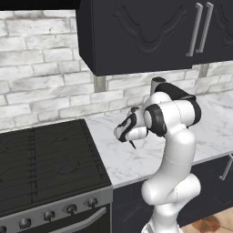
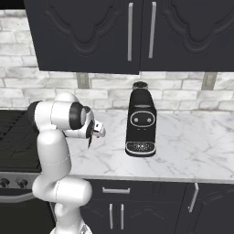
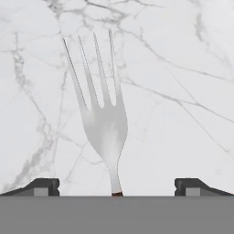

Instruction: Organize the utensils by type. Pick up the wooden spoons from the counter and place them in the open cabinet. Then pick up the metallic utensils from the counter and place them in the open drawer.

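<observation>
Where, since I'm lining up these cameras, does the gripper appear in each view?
Left base view: gripper mid-frame, right of the stove.
Right base view: left of centre, left of the coffee machine.
Hand view: tips at the bottom, flanking the silver fork.
Shared landmark: the marble counter.

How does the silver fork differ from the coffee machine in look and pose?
The silver fork is pale, thin and flat, lying on the white marble counter; the coffee machine is black, bulky and stands upright. The fork ends in four slim prongs, while the machine has a rounded front with a round top. Both rest on the same counter.
</observation>
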### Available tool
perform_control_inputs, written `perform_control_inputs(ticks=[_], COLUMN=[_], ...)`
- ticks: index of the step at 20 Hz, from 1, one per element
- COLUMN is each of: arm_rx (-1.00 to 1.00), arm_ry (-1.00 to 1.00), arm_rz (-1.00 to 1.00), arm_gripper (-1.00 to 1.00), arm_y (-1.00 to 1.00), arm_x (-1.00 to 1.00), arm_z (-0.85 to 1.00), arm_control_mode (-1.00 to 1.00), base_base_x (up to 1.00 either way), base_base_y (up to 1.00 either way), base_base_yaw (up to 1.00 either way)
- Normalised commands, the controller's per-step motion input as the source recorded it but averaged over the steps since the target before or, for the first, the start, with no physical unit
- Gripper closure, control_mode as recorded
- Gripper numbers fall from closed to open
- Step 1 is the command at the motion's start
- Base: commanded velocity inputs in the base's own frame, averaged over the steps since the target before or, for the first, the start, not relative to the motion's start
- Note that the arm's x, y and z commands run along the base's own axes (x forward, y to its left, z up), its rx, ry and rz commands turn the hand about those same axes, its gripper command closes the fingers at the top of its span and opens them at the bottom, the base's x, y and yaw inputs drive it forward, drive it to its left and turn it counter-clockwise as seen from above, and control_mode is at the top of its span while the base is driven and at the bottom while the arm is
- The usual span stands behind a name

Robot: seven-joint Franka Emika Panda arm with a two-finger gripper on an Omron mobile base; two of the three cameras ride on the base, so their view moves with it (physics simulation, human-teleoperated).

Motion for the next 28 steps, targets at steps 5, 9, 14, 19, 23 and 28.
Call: perform_control_inputs(ticks=[5, 9, 14, 19, 23, 28], arm_rx=[0.00, 0.00, 0.00, 0.00, 0.00, 0.00], arm_ry=[0.00, 0.00, 0.00, 0.00, 0.00, 0.00], arm_rz=[0.00, 0.00, 0.00, 0.00, 0.00, 0.00], arm_gripper=[-1.00, -1.00, -1.00, -1.00, -1.00, -1.00], arm_y=[0.00, 0.00, 0.00, 0.00, 0.00, 0.00], arm_x=[-0.28, -0.34, -0.47, -0.57, -0.55, -0.10], arm_z=[-0.40, -0.42, -0.40, -0.29, -0.26, -0.51], arm_control_mode=[-1.00, -1.00, -1.00, -1.00, -1.00, -1.00], base_base_x=[0.00, 0.00, 0.00, 0.00, 0.00, 0.00], base_base_y=[0.00, 0.00, 0.00, 0.00, 0.00, 0.00], base_base_yaw=[0.00, 0.00, 0.00, 0.00, 0.00, 0.00])
